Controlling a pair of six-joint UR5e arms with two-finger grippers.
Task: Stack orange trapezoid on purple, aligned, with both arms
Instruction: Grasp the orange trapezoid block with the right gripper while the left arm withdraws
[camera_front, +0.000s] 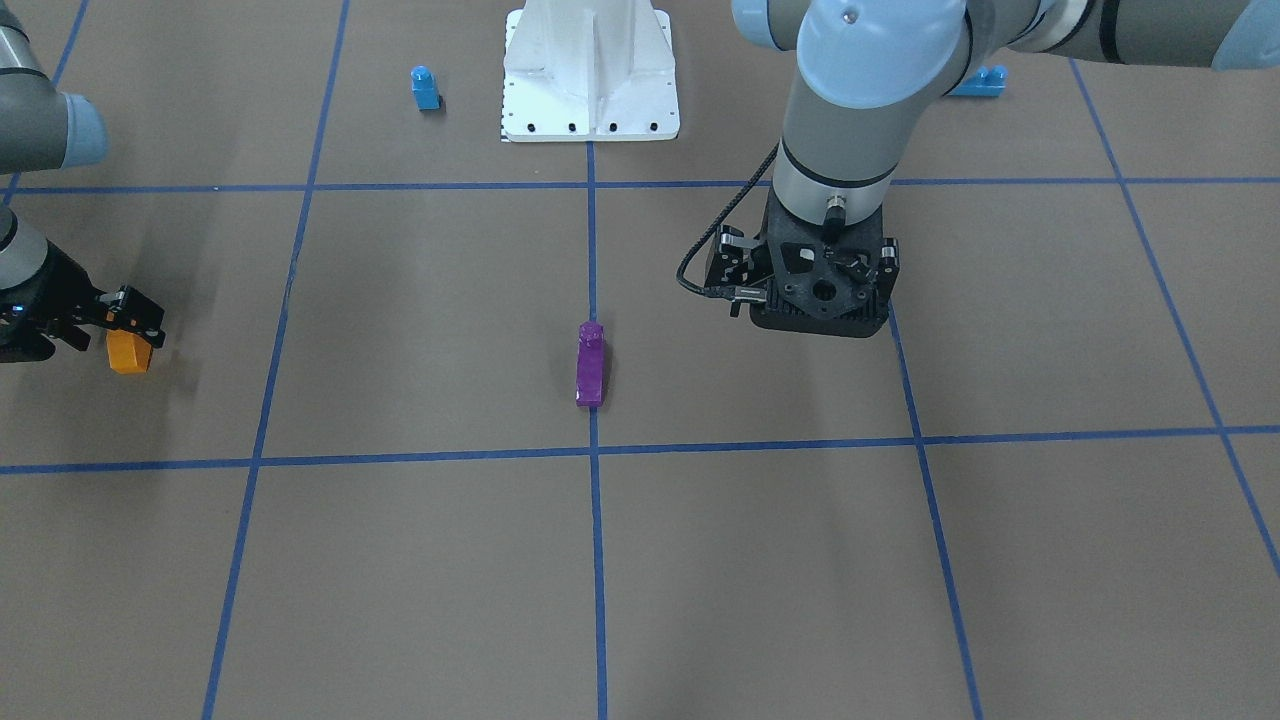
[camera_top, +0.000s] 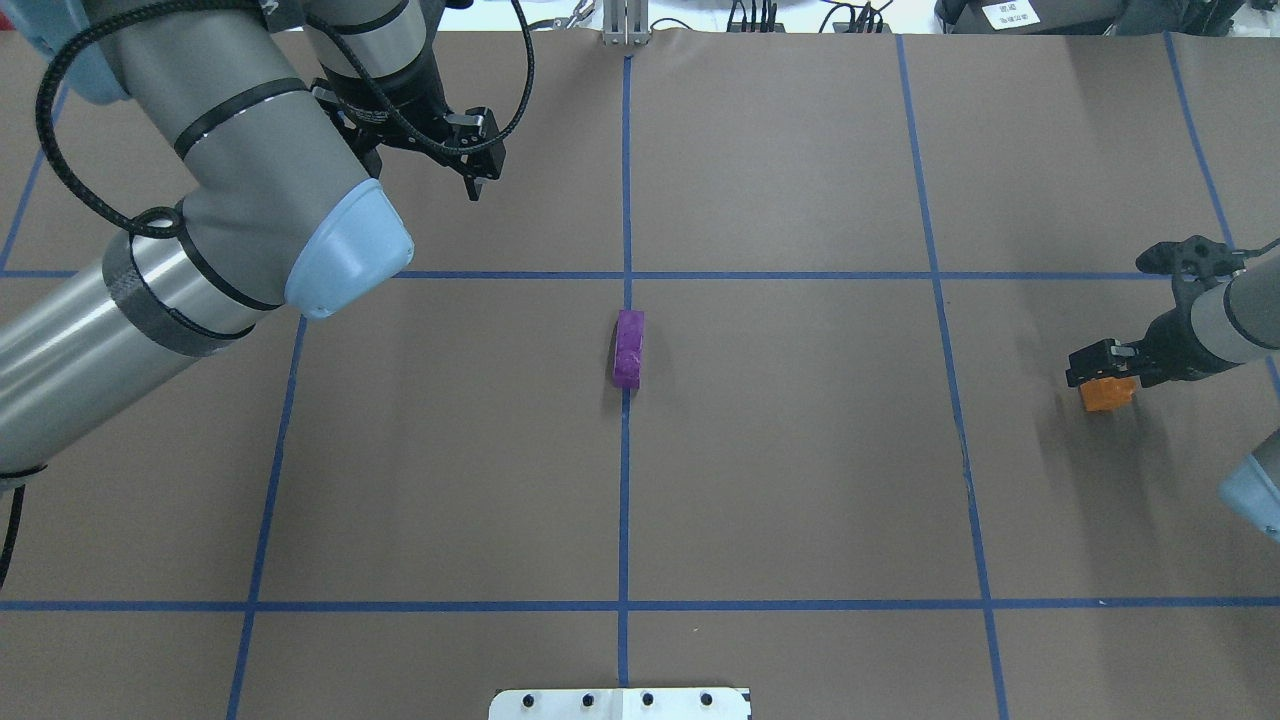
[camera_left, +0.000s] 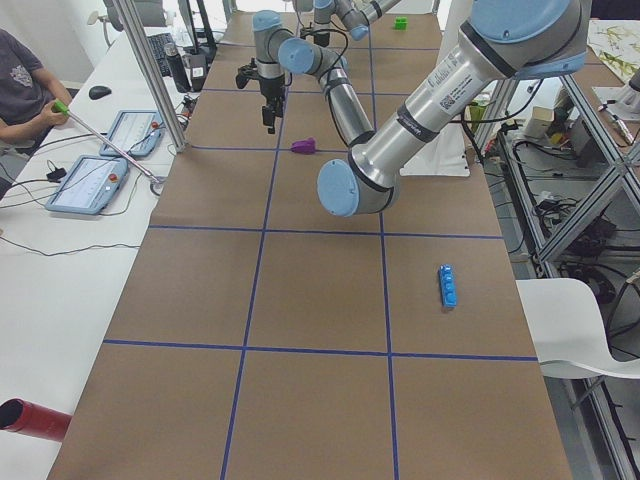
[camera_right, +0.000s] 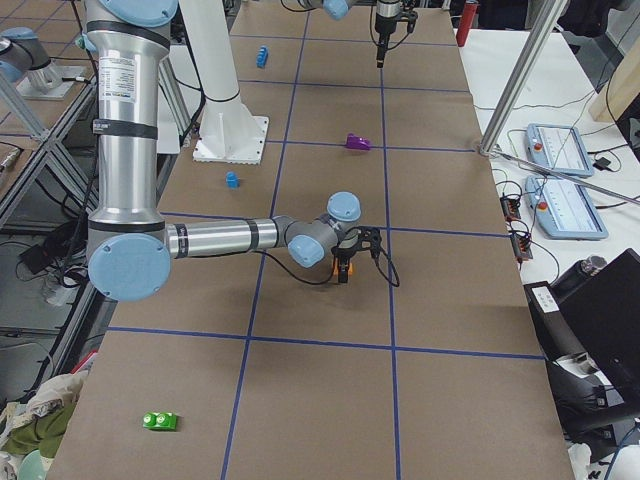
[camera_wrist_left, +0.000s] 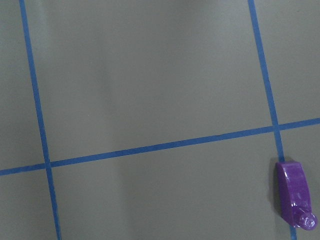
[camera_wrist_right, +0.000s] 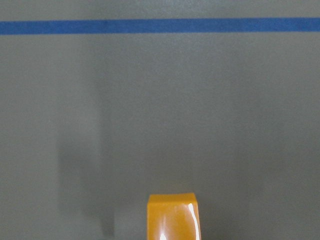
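The orange trapezoid is at my right gripper, which is open around it at the table's far right, just above the surface. It also shows in the front view and at the bottom of the right wrist view. The purple block lies on its side on the centre tape line, stud toward the white robot base. My left gripper hangs over the table, to the left of the purple block. Its fingers are open and hold nothing.
A small blue single-stud block stands near the white robot base. A long blue brick lies at the robot's left end of the table. A green brick lies at the right end. Blue tape lines grid the brown table.
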